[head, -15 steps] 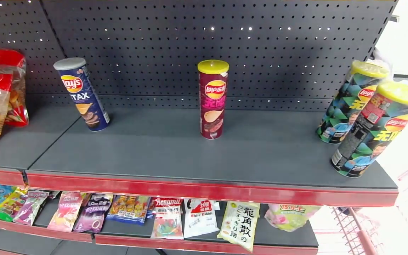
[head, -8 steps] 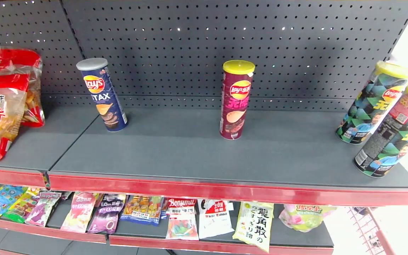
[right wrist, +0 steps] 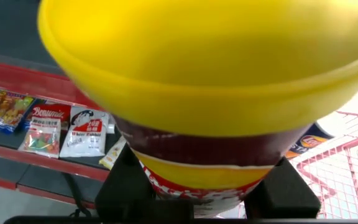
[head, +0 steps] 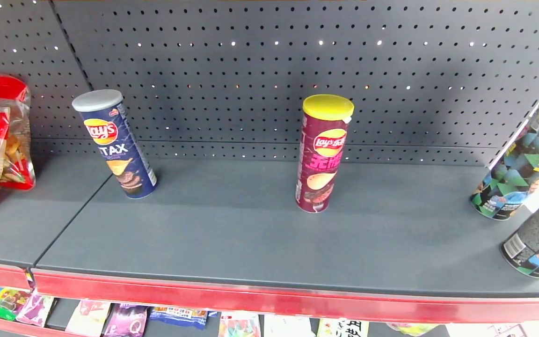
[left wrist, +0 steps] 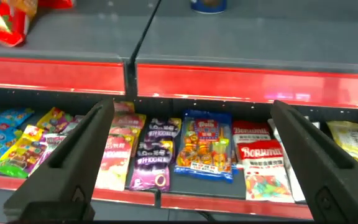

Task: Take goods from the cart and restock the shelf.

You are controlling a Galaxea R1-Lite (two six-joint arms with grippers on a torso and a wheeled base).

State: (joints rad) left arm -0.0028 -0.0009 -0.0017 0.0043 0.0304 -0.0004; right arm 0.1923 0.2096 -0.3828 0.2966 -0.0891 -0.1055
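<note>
Your right end effector [right wrist: 204,196] is gripping a yellow-lidded can [right wrist: 197,62]; your left end effector [left wrist: 191,165] is hanging wide open, empty, facing the shelf [left wrist: 229,78].

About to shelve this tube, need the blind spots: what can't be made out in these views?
- Head view: rear green-patterned cardboard tube and front green-patterned cardboard tube cut by the right edge; lower-shelf plastic packets mostly hidden under the red metal shelf lip.
- Right wrist view: yellow-lidded snack tube in the right gripper blocks most of the scene.
- Left wrist view: blue cardboard tube cut to its base by the top edge.
</note>
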